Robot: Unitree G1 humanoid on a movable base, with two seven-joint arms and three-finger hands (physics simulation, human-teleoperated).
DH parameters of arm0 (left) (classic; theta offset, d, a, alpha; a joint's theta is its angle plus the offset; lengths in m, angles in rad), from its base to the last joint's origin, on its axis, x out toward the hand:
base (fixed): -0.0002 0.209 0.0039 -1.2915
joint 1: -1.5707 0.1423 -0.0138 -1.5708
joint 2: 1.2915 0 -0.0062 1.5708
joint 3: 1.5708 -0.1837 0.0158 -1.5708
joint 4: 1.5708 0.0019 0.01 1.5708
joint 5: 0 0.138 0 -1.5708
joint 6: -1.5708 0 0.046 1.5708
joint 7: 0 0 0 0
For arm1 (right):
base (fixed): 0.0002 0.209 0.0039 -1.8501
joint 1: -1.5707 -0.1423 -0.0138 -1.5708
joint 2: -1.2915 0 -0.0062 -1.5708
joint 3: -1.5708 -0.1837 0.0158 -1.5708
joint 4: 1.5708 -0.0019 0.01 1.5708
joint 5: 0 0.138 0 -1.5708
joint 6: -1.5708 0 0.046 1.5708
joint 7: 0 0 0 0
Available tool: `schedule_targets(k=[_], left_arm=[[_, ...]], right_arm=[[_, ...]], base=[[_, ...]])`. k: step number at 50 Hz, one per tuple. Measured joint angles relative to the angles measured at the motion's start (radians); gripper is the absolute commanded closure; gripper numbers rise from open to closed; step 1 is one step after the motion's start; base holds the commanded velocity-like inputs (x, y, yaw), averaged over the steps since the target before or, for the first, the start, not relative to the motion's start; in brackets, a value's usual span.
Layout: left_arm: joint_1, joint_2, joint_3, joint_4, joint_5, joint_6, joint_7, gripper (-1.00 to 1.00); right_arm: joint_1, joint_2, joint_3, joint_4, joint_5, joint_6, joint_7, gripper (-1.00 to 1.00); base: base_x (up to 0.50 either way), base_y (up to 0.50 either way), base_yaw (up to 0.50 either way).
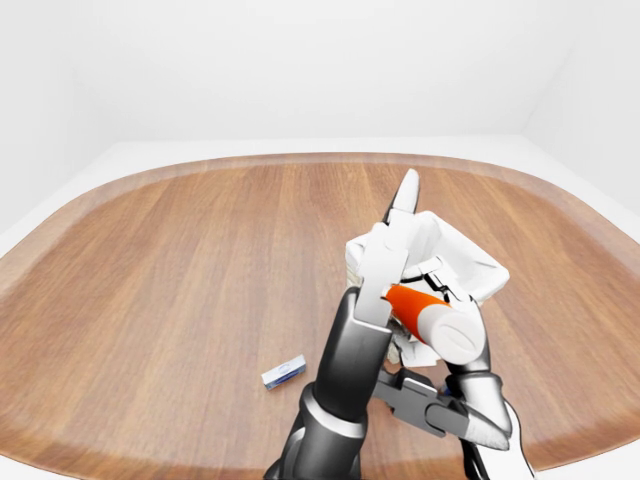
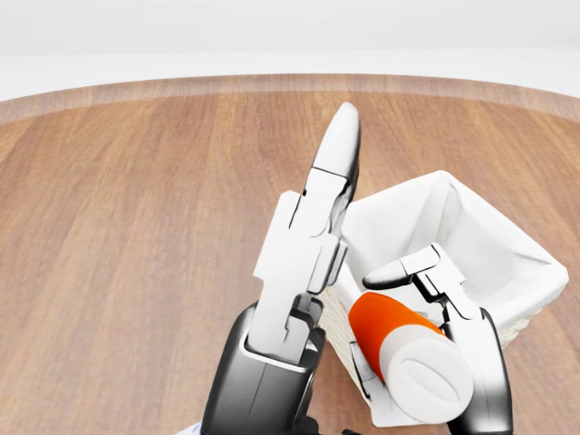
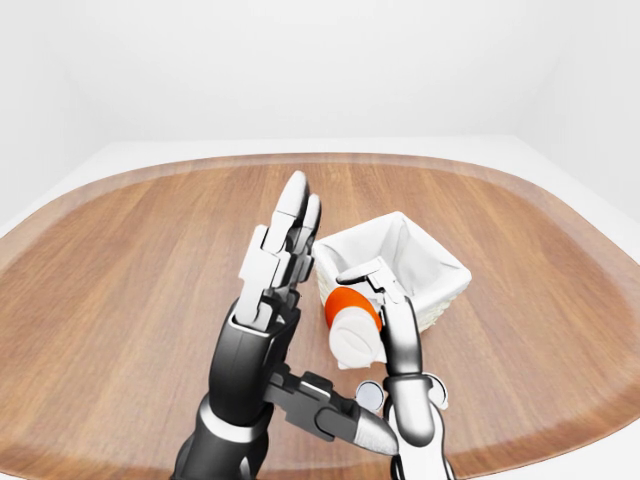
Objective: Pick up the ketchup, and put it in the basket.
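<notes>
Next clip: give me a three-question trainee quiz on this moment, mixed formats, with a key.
1. True or false: the ketchup already lies inside the basket.
2. Multiple choice: how are the left hand's fingers? A) straight and open, B) curled round the bottle, C) gripping the basket rim.
3. Fill in: in the left-eye view, a small ___ lies on the table, left of the arms.

Key
1. False. The ketchup is held above the table, white cap end toward the camera, against the right hand, at the basket's near edge.
2. A.
3. Box; its label is too small to read.
</notes>
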Motion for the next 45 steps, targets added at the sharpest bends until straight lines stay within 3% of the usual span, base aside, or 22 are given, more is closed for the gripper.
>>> schedule_targets(k=[9,16,27,36,45], left_arm=[[0.014,0.03,0.066,-0.065,-0.019,0.0,-0.019,-1.0],[0.03,0.062,0.152,-0.13,-0.043,0.0,-0.044,-1.0],[0.087,0.104,0.4,-0.16,-0.132,0.0,-0.103,-1.0],[0.131,0.109,0.619,-0.136,-0.199,0.0,-0.17,-1.0],[0.159,0.097,0.756,-0.122,-0.231,0.0,-0.222,-1.0]], right_arm=[[-0.006,0.001,0.002,0.02,-0.002,-0.009,-0.006,1.0],[-0.009,0.001,0.003,0.028,-0.005,-0.013,-0.009,1.0],[-0.009,0.002,0.002,0.03,-0.004,-0.019,-0.013,1.0],[-0.006,0.001,0.006,0.025,-0.006,-0.019,-0.015,1.0],[-0.001,0.0,0.008,0.017,-0.006,-0.019,-0.016,1.0]], base=[[0.0,0.0,0.0],[0.0,0.0,0.0],[0.0,0.0,0.0],[0.0,0.0,0.0],[0.0,0.0,0.0]])
